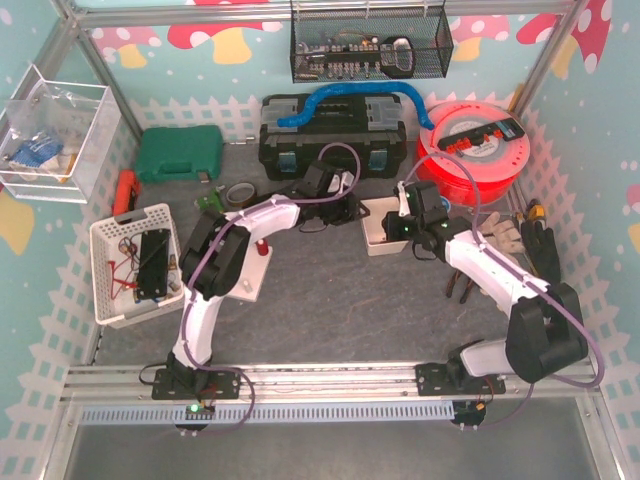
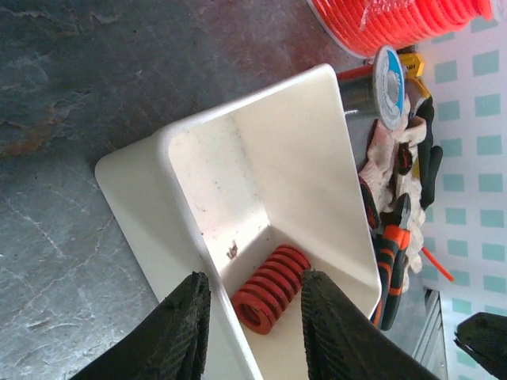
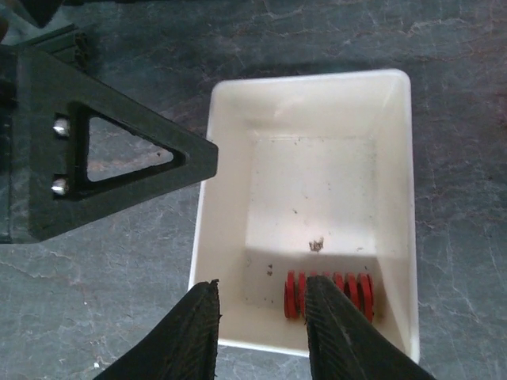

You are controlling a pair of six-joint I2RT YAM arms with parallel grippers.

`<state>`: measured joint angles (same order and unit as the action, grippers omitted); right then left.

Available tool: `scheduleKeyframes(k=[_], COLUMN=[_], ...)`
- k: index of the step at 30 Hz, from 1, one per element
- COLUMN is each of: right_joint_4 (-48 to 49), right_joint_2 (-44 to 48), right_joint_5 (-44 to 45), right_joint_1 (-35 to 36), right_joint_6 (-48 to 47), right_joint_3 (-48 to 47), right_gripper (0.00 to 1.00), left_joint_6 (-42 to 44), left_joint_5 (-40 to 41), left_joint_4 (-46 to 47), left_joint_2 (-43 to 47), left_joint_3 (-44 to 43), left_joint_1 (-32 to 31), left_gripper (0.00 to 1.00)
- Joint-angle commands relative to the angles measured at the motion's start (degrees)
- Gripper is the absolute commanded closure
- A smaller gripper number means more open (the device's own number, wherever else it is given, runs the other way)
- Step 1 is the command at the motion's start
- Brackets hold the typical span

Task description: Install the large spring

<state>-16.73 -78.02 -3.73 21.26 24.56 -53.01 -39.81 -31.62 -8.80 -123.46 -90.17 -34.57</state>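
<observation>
The large spring (image 2: 271,286) is a red coil lying on its side in a corner of a white bin (image 2: 238,111). My left gripper (image 2: 253,321) is open, one finger outside the bin wall and one above the bin, touching nothing. In the right wrist view the spring (image 3: 329,294) lies by the bin's (image 3: 309,83) near wall. My right gripper (image 3: 261,332) is open above that wall, one finger (image 3: 342,336) covering part of the spring. In the top view both grippers, left (image 1: 345,205) and right (image 1: 410,225), flank the bin (image 1: 378,238).
A black toolbox (image 1: 330,135), a green case (image 1: 178,152) and an orange cable reel (image 1: 478,145) stand at the back. A white basket (image 1: 135,262) is at the left. Gloves (image 1: 505,235) and pliers (image 2: 388,261) lie right of the bin. The left gripper's black finger (image 3: 119,158) reaches across the right wrist view.
</observation>
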Motion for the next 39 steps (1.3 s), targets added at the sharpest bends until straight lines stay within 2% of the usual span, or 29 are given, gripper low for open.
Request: scheduleKeyframes(k=[1, 4, 8, 11, 13, 18, 23, 30, 39], right_joint_4=[-6.35, -7.88, -9.48, -10.71, -11.01, -13.46, -12.93, -9.06, -8.29], right_joint_2=[1.43, 5.06, 10.04, 10.55, 9.05, 2.72, -2.47, -6.64, -11.38], right_joint_5=[3.25, 6.18, 7.43, 6.63, 5.17, 0.94, -2.13, -5.26, -4.54], right_joint_1=[-0.25, -0.25, -0.33, -0.54, -1.39, -4.16, -6.07, -6.83, -10.44], right_joint_6=[1.96, 5.33, 6.82, 7.49, 8.83, 11.24, 13.82, 17.52, 19.24], right_joint_3=[-2.3, -0.96, 1.72, 2.72, 2.96, 0.25, -2.0, -2.21, -5.52], right_gripper=[0.64, 0.56, 0.46, 0.41, 0.4, 0.32, 0.31, 0.34, 0.39], left_joint_6=[1.3, 7.79, 18.97, 26.13, 27.95, 27.14, 27.46, 25.25, 21.51], left_joint_5=[-0.88, 3.57, 14.46, 15.32, 13.98, 8.65, 3.89, -2.13, -7.26], left_joint_4=[-4.88, -9.65, -14.51, -14.61, -14.91, -14.84, -14.53, -11.67, -11.51], left_joint_2=[-0.5, -0.95, -3.67, -7.53, -10.18, -15.14, -18.05, -18.32, -15.88], left_joint_3=[-3.42, -7.97, -15.45, -21.39, -25.35, -30.83, -33.34, -30.24, -24.67], left_joint_1=[0.24, 0.28, 0.52, 0.43, 0.85, 2.44, 2.47, 2.64, 1.36], left_gripper=[0.59, 0.54, 0.53, 0.47, 0.46, 0.46, 0.45, 0.44, 0.45])
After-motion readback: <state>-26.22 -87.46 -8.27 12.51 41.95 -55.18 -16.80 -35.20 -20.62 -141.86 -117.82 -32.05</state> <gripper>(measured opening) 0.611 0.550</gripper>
